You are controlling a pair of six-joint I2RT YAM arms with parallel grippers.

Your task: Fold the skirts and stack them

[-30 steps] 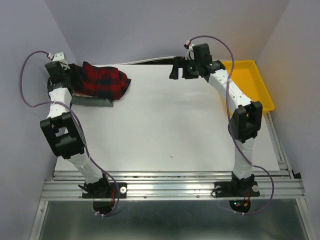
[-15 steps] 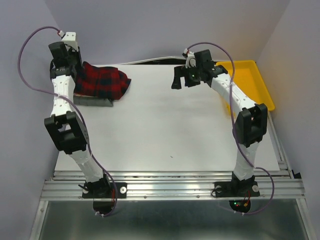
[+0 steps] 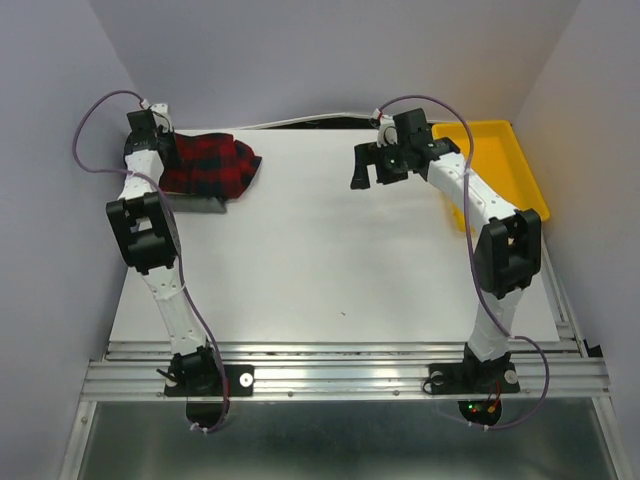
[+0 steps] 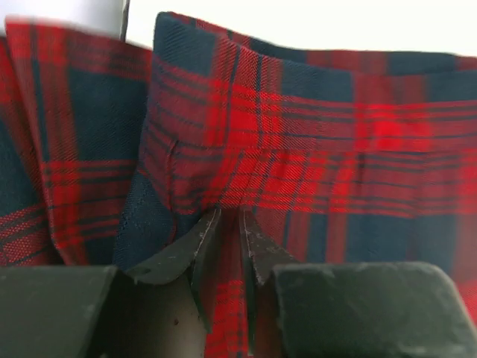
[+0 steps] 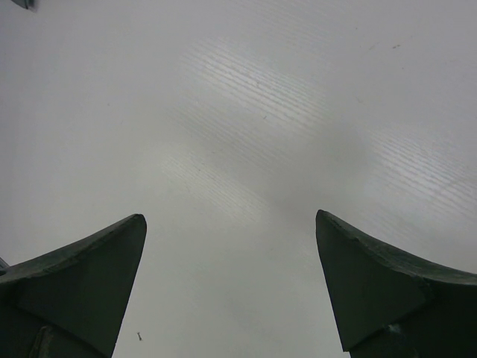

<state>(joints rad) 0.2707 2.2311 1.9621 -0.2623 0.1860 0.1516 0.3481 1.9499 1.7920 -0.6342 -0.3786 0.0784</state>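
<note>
Bench (image 3: 330,250): white, carries everything I see
Tray (image 3: 505,150): yellow, far-R corner of bench
Plaid skirt (image 3: 215,165): bunched at far-L corner, atop grey skirt (image 3: 205,204), whose near edge peeks out
L pincer (image 4: 229,216): nipped on a plaid fold, fingers nearly touching
R pincer (image 5: 231,224): spread wide, hovering above bench, nearer tray than skirts

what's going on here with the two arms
The left gripper is pinched shut on a fold of the red plaid skirt. The skirt lies at the far left corner of the table, on top of some grey cloth. The right gripper hangs open over bare table, holding nothing, not far from the yellow tray.
</note>
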